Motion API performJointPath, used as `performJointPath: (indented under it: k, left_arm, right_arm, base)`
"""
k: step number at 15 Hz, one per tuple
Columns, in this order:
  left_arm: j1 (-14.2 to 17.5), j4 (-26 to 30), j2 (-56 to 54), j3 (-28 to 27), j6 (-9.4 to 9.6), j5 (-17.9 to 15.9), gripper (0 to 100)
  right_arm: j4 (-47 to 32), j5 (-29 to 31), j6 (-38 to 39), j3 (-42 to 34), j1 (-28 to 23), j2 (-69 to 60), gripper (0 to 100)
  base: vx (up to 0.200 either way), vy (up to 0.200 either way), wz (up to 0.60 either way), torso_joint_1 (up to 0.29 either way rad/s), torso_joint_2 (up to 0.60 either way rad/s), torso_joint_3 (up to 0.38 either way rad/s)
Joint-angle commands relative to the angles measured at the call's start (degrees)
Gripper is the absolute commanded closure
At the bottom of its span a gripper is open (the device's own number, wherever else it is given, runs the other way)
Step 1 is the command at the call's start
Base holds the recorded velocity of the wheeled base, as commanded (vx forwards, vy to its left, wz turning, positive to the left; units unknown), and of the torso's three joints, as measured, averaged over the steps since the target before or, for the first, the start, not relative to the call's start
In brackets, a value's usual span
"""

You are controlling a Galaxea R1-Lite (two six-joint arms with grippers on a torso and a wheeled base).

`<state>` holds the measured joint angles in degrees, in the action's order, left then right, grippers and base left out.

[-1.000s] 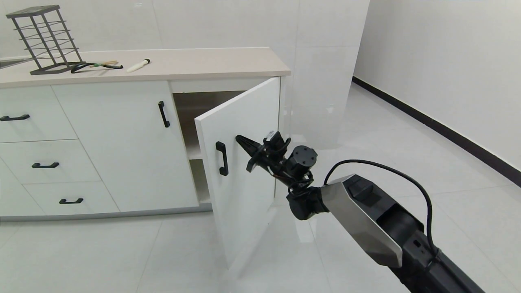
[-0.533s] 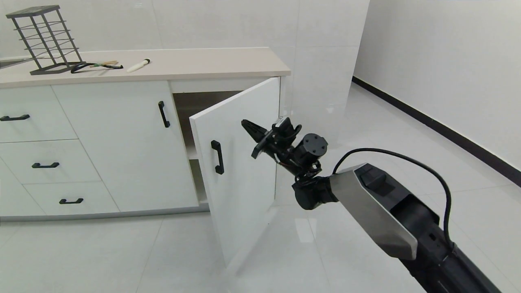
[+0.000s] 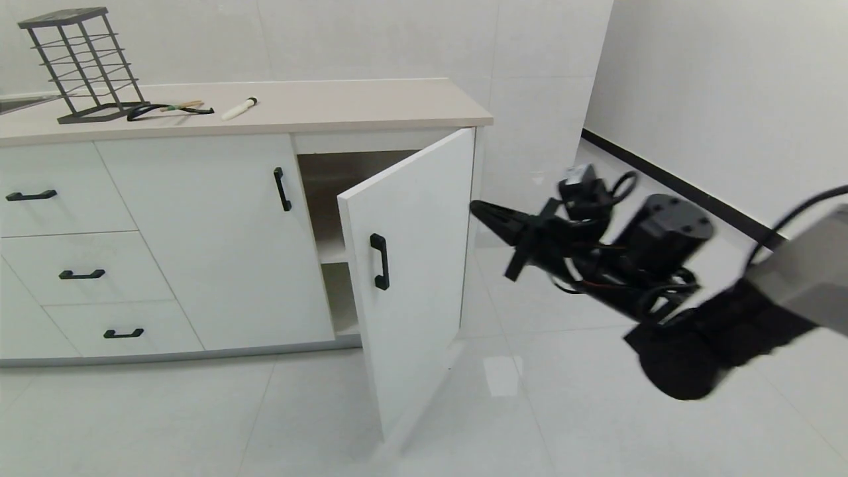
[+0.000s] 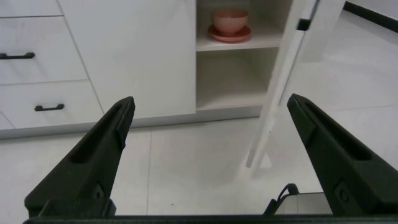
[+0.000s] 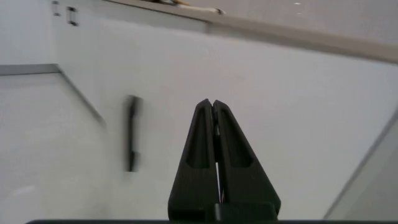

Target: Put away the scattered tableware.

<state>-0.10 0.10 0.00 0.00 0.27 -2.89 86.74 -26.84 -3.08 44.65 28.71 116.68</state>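
Scattered tableware lies on the beige countertop (image 3: 371, 106) at the far left: a black curved utensil (image 3: 169, 109), a thin wooden piece (image 3: 187, 104) and a white-handled tool (image 3: 240, 108). Below, a white cabinet door (image 3: 417, 265) with a black handle (image 3: 378, 262) stands half open. My right gripper (image 3: 479, 207) is shut and holds nothing, hanging in the air just right of the door's outer face, tip pointing at it; the right wrist view has the gripper (image 5: 212, 106) facing the blank door panel, right of the handle (image 5: 131, 134). My left gripper (image 4: 211, 102) is open, low before the cabinet, where a pink bowl (image 4: 229, 22) sits on a shelf.
A black wire rack (image 3: 83, 63) stands at the counter's far left. Three drawers with black handles (image 3: 81, 273) and a closed door (image 3: 212, 238) fill the cabinet front. White floor tiles spread to the right, up to a wall with a dark skirting (image 3: 676, 185).
The whole head view has shifted slightly. My right gripper has drawn back from the door to the right and come up nearer the camera, still shut.
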Motion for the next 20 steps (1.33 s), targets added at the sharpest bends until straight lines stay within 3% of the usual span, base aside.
performJointPath:
  k: [1,3,12,15,18,20]
  left_arm:
    - [0.01,-0.01,0.0,0.0,0.0,-0.01,0]
    - [0.01,-0.01,0.0,0.0,0.0,-0.01,0]
    - [0.1,-0.01,0.0,0.0,-0.09,0.08,0]
    - [0.1,-0.01,0.0,0.0,-0.09,0.08,0]
    - [0.01,-0.1,0.0,0.0,0.0,0.34,0]
    - [0.01,-0.1,0.0,0.0,0.0,0.6,0]
  right_arm:
    - [0.36,-0.67,-0.26,-32.09,-4.71,-38.89,100]
    - [-0.87,-0.67,-0.43,-37.18,-7.09,-44.78,100]
    - [-0.95,-0.67,-0.7,-33.49,-7.0,-33.27,100]
    - [-0.87,-0.58,-0.61,-35.34,-6.56,-34.15,100]
    - [-0.95,-0.49,-0.52,-42.37,-8.23,-43.99,100]
    - [-2.27,-0.4,-0.43,-44.65,-12.8,-51.72,100]
  base:
    - [0.0,0.2,0.0,0.002,0.01,0.007]
    - [0.0,0.2,0.0,0.002,0.0,0.009]
    - [0.0,0.2,0.0,0.002,0.0,0.006]
    - [0.0,0.2,0.0,0.002,-0.01,0.002]
    - [0.0,0.2,0.0,0.002,0.0,0.001]
    - [0.0,0.1,0.0,0.001,0.01,0.001]
